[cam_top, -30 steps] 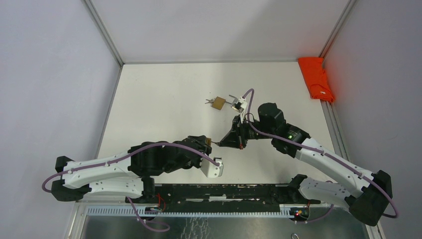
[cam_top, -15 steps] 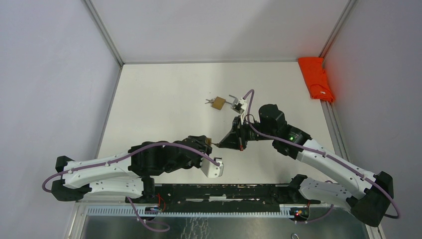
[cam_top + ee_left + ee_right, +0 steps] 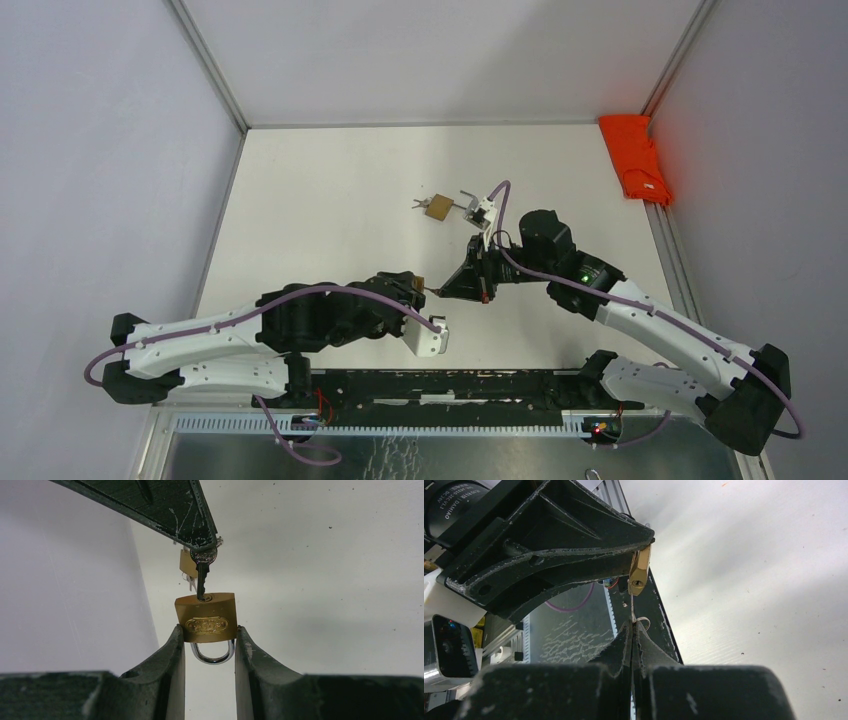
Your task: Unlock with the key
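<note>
My left gripper is shut on a small brass padlock, its silver shackle closed and pointing back between the fingers. In the top view the padlock sits just left of my right gripper. My right gripper is shut on a key whose blade tip stands just beside the keyhole on the padlock's face. In the right wrist view the padlock shows edge-on, with the thin key blade running from my fingertips up to it.
A second brass padlock with keys lies on the table further back, beside a small silver-and-white piece. A folded orange cloth lies at the back right by the wall. A black rail runs along the near edge.
</note>
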